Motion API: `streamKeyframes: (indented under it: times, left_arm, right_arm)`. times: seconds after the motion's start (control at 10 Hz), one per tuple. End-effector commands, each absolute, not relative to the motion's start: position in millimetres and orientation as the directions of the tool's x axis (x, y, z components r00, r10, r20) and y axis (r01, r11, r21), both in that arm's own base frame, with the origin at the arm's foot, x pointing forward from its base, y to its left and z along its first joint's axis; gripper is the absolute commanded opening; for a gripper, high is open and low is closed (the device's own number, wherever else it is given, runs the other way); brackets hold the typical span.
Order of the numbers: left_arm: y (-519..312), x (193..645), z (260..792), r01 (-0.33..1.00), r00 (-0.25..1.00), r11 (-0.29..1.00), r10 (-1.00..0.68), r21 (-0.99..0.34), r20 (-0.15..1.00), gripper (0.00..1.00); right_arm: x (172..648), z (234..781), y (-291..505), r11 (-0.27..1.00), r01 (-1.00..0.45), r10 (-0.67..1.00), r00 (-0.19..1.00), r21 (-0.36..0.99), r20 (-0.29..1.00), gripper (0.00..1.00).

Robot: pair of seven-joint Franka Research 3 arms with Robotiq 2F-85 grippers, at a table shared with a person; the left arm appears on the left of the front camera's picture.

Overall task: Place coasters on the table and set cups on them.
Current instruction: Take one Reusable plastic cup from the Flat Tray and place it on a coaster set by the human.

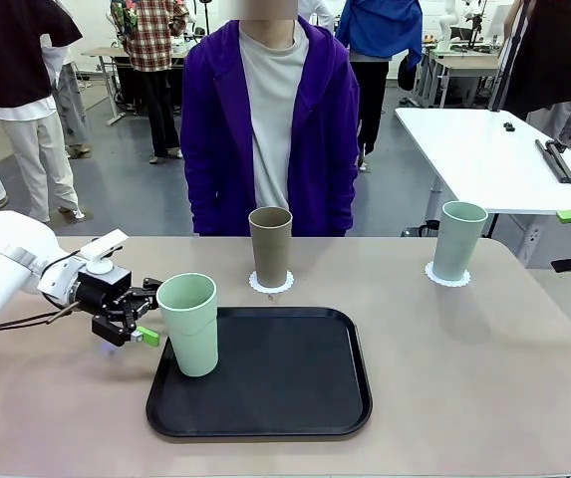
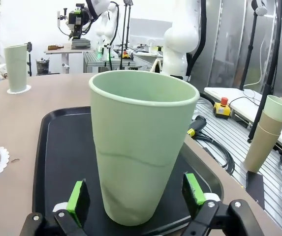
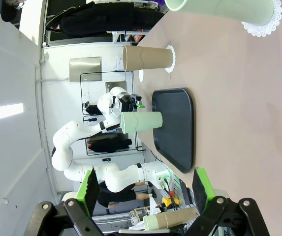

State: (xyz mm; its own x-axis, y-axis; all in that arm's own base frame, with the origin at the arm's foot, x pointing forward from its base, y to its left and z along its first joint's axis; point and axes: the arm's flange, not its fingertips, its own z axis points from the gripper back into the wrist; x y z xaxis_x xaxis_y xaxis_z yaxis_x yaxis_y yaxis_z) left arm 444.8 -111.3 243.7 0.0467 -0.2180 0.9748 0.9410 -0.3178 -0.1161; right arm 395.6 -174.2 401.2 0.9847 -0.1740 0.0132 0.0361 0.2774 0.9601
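You are looking across a beige desk (image 1: 464,398) at a person in a purple jacket (image 1: 270,129); your left gripper (image 2: 136,199) is open, its green pads on either side of a mint green cup (image 1: 189,324) that stands at the left edge of a black tray (image 1: 285,383), with gaps showing between pads and cup. A tan cup (image 1: 270,247) sits on a lacy white coaster (image 1: 271,284) just beyond the tray, and a second mint cup (image 1: 459,240) sits on its own coaster (image 1: 447,275) at the far right. Your right gripper (image 3: 145,189) is open and holds nothing, well away from the cups.
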Motion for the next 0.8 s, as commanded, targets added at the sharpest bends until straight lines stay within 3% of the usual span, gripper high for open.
streamKeyframes:
  times: [0.0, 0.7]
  left_arm:
    - [-126, 450, 240, 0.937, 0.021, -0.337, -0.2, -0.089, 0.98, 1.0]
    - [-165, 443, 234, 0.897, 0.016, -0.426, -0.243, -0.121, 0.97, 1.0]
  right_arm:
    - [395, 401, -173, 0.277, 0.041, -0.18, 0.984, 0.96, 0.01, 1.0]
    - [395, 401, -173, 0.277, 0.041, -0.18, 0.984, 0.96, 0.01, 1.0]
